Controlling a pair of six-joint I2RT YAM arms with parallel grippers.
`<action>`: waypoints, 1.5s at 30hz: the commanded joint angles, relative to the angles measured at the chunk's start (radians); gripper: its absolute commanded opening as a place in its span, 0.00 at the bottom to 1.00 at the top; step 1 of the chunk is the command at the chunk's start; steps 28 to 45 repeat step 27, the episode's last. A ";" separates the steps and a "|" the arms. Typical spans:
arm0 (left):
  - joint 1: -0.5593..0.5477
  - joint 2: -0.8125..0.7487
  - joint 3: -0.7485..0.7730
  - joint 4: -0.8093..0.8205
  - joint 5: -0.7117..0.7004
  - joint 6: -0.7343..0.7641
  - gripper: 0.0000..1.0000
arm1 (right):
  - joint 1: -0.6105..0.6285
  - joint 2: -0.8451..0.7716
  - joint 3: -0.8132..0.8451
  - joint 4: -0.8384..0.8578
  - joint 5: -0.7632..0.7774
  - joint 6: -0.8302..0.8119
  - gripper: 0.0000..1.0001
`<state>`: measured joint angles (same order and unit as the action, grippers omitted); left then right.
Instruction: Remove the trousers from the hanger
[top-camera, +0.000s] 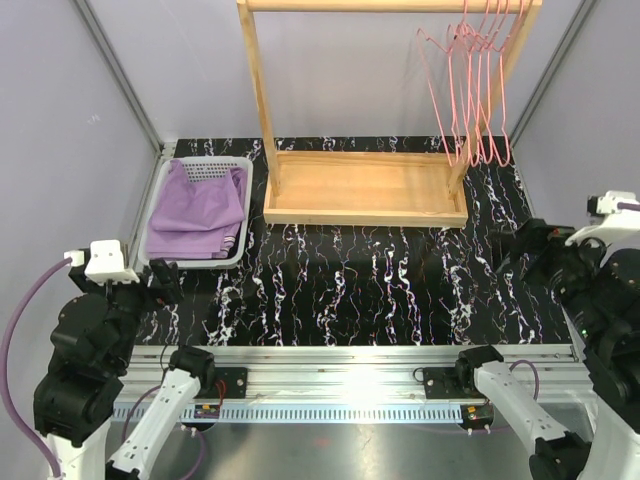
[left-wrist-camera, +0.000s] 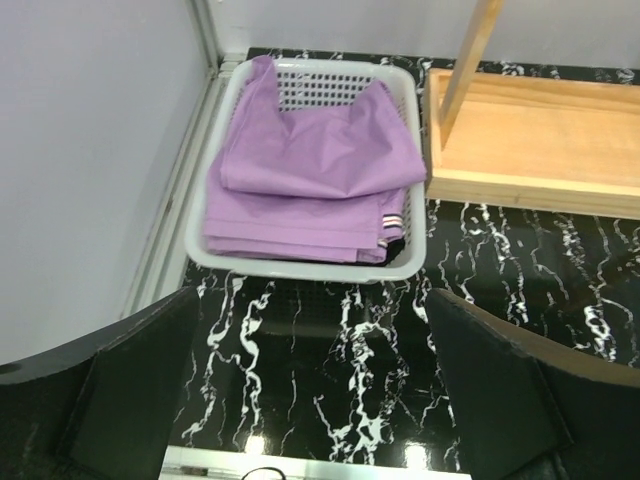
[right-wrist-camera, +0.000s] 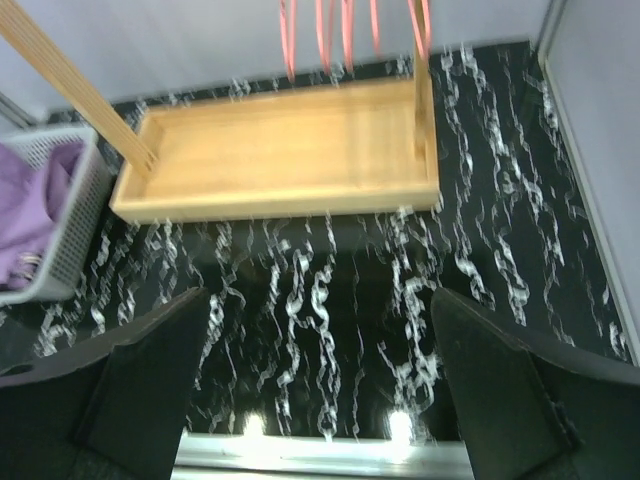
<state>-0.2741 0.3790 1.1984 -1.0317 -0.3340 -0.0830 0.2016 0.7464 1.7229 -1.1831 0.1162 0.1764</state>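
The lilac-purple trousers (top-camera: 196, 210) lie folded in a white basket (top-camera: 243, 166) at the back left; in the left wrist view the lilac trousers (left-wrist-camera: 310, 170) fill the basket (left-wrist-camera: 300, 262), with a dark edge of the black trousers (left-wrist-camera: 396, 246) showing under them. Several pink hangers (top-camera: 478, 90) hang bare on the wooden rack (top-camera: 365, 185) at the back right. My left gripper (top-camera: 165, 282) is open and empty, near the table's front left, short of the basket. My right gripper (top-camera: 520, 245) is open and empty at the right side.
The wooden rack's tray base (right-wrist-camera: 280, 150) sits across the back middle of the black marbled table (top-camera: 350, 290). Grey walls enclose left, back and right. A metal rail (top-camera: 340, 365) runs along the near edge.
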 joint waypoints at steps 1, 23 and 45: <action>-0.005 -0.026 -0.020 -0.002 -0.060 0.012 0.99 | -0.001 -0.039 -0.109 -0.055 0.037 -0.006 0.99; -0.007 -0.055 -0.089 -0.001 -0.036 -0.020 0.99 | 0.038 -0.128 -0.215 0.002 0.163 -0.022 1.00; -0.007 -0.052 -0.085 0.001 -0.042 -0.018 0.99 | 0.038 -0.107 -0.204 0.005 0.152 -0.012 1.00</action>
